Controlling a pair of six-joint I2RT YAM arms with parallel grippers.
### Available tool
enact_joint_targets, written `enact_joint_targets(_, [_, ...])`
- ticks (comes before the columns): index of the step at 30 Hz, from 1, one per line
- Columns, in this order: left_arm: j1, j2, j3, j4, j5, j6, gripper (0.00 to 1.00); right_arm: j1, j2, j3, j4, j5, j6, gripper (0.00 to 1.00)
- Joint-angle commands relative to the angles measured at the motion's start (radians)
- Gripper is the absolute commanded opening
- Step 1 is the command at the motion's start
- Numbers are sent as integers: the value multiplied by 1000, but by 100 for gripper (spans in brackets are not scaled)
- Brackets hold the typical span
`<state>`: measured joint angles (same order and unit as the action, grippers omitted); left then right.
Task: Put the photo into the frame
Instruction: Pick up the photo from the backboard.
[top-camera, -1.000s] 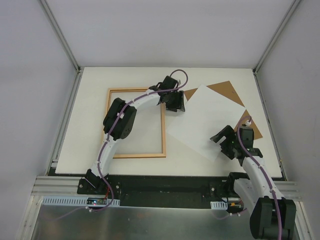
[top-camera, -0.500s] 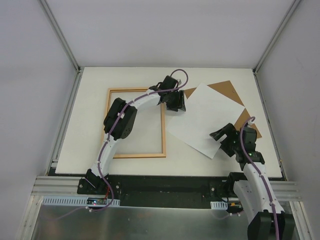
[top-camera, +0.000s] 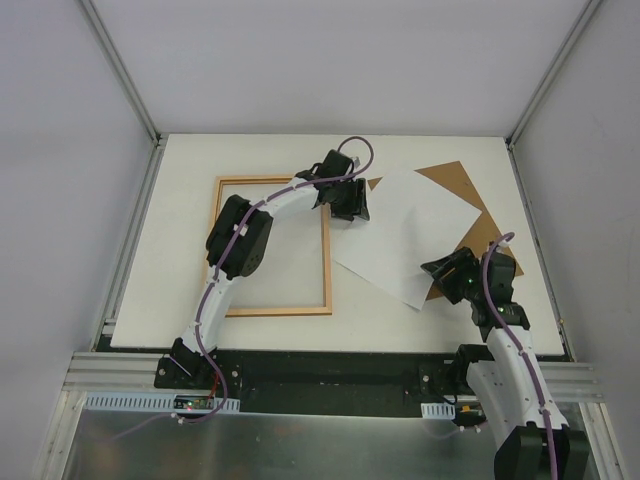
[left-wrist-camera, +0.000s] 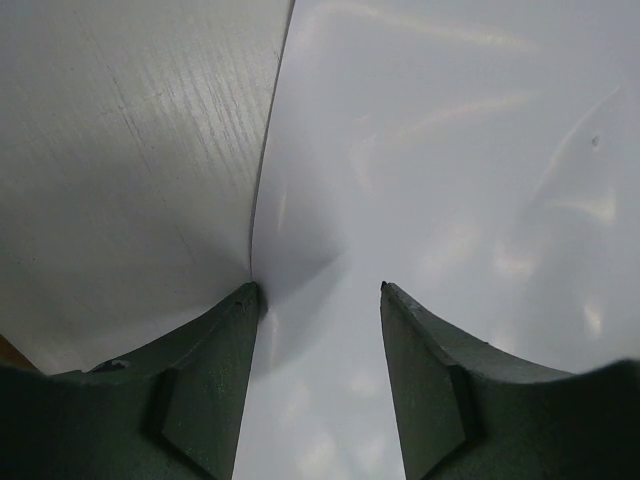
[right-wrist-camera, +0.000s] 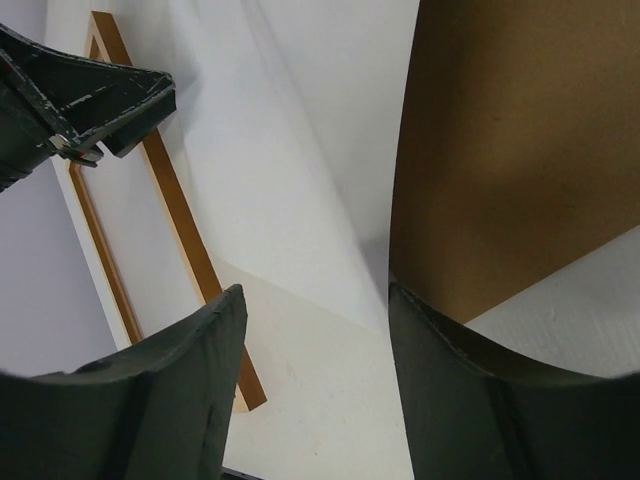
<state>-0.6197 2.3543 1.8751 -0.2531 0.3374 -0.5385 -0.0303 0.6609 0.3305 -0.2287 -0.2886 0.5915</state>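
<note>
The photo (left-wrist-camera: 450, 150) is smooth white paper with a soft sheen that catches the light. The table (left-wrist-camera: 120, 150) is matt white, faintly streaked with fine scratches. My fingers (left-wrist-camera: 205, 400) are dark matt plastic. The frame (right-wrist-camera: 190, 250) is orange-brown wood with a smooth finish, and the board (right-wrist-camera: 500, 150) is flat, matt brown fibreboard.

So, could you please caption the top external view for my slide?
Left gripper and right gripper at opposite edges of the white photo atop the backing board, wooden frame alongside.
</note>
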Motion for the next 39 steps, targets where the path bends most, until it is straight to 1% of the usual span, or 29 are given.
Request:
enact_joint_targets(1, [-5, 23, -22, -38, 57, -11, 51, -6, 6, 13, 138, -50, 57, 56])
enact_joint_targets(7, [-2, 28, -24, -38, 77, -14, 51, -6, 31, 12, 203, -81, 74, 46])
enact_joint_targets(10, [0, 28, -28, -38, 89, -14, 51, -6, 31, 16, 198, -67, 74, 40])
enact_joint_targets(13, [0, 25, -27, -38, 101, -14, 51, -6, 32, 33, 149, -35, 47, 39])
enact_joint_targets(14, [-2, 22, -28, -38, 106, -14, 51, -6, 34, 38, 141, -27, 38, 37])
enact_joint_targets(17, [1, 5, -30, -40, 123, -15, 51, -6, 40, 64, 97, 3, -1, 28])
enact_joint_targets(19, [3, -21, -28, -38, 135, -18, 52, -6, 49, 103, 54, 34, -39, 19])
enact_joint_targets(22, [12, -78, -22, -43, 140, -21, 55, -6, 72, 191, -26, 75, -99, 2])
enact_joint_targets(23, [15, -95, -21, -43, 143, -26, 56, -6, 77, 218, -43, 86, -113, 1])
enact_joint_targets(27, [40, -212, -33, -52, 132, -44, 61, -6, 97, 333, -98, 111, -160, 1])
enact_joint_targets(30, [77, -330, -92, -64, 86, -86, 64, -6, 129, 424, -141, 108, -191, 1])
enact_joint_targets(32, [107, -430, -166, -81, 36, -112, 65, -6, 158, 493, -149, 85, -205, 1])
enact_joint_targets(36, [179, -669, -342, -169, -128, -156, 67, -3, 241, 643, -147, 4, -205, 1])
enact_joint_targets(39, [262, -858, -511, -199, -185, -186, 69, 21, 334, 766, -115, -82, -180, 1])
